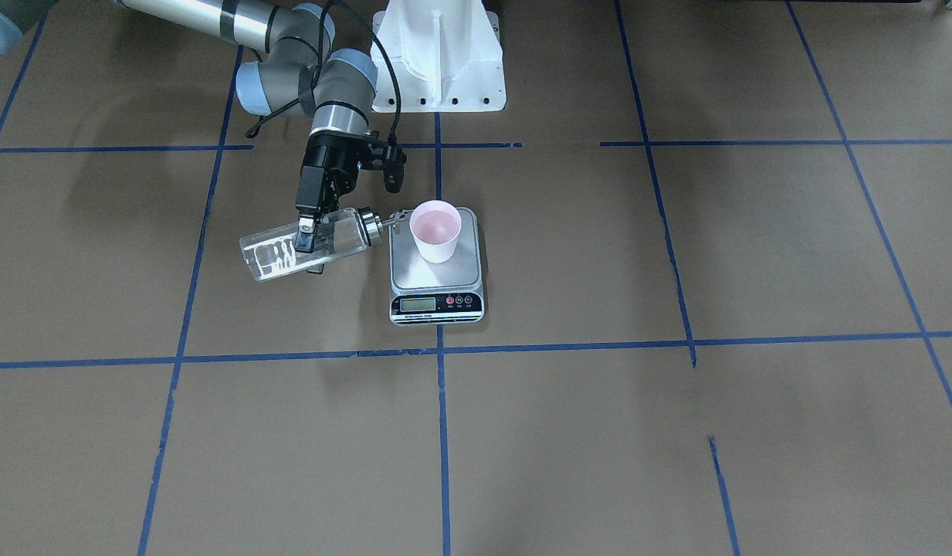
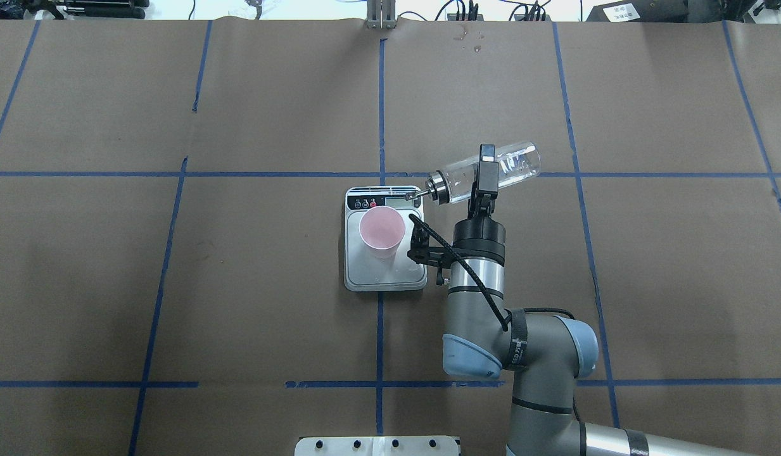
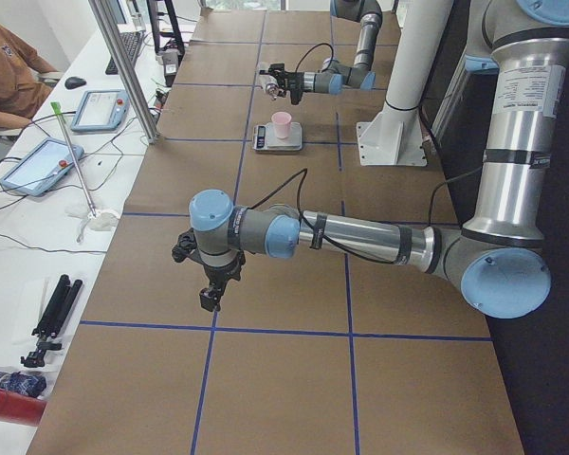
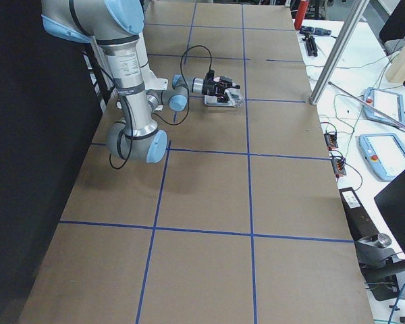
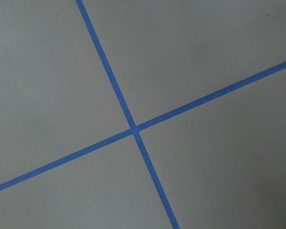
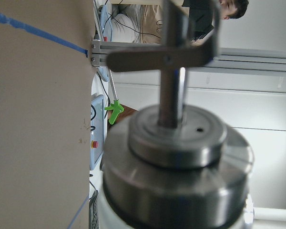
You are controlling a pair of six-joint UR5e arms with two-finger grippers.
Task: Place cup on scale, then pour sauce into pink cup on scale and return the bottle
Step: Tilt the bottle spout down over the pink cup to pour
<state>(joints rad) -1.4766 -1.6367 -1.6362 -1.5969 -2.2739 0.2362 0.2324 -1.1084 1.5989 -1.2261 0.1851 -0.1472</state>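
Sitting upright about mid-platform on the scale (image 1: 414, 272) is the cup (image 1: 435, 229), pink inside, mouth up, well within the platform edges. The scale lies flat on the bench (image 1: 676, 432) near its middle, over a blue tape line, with its display strip on the side far from the robot.

The bottle (image 1: 279, 253) is off the bench, held roughly on its side, to the right of the scale as the robot sees it. Its silver collar (image 1: 370, 224) and spout (image 1: 395, 218) point toward the cup. The spout tip is just beside the cup rim, by the scale's right edge; cannot tell if it reaches over the cup mouth.

Clamped on the bottle at mid-body is the right end effector (image 1: 309, 245), one finger on each side of the glass, with its arm reaching in from the robot's side. In the right wrist view the collar and spout fill the frame, blurred.

Far to the left, well apart from the scale, the left end effector (image 3: 210, 296) hangs above the bench, pointing down. It shows in the side view only, so cannot tell whether wide or narrow. The left wrist view has just brown paper and a tape cross (image 5: 133, 129).

A white base mount (image 1: 438, 58) stands at the robot's edge of the bench, in line with the scale. A person (image 3: 9, 71) sits at a side table beyond the bench's far edge, next to a tablet (image 3: 100, 109).
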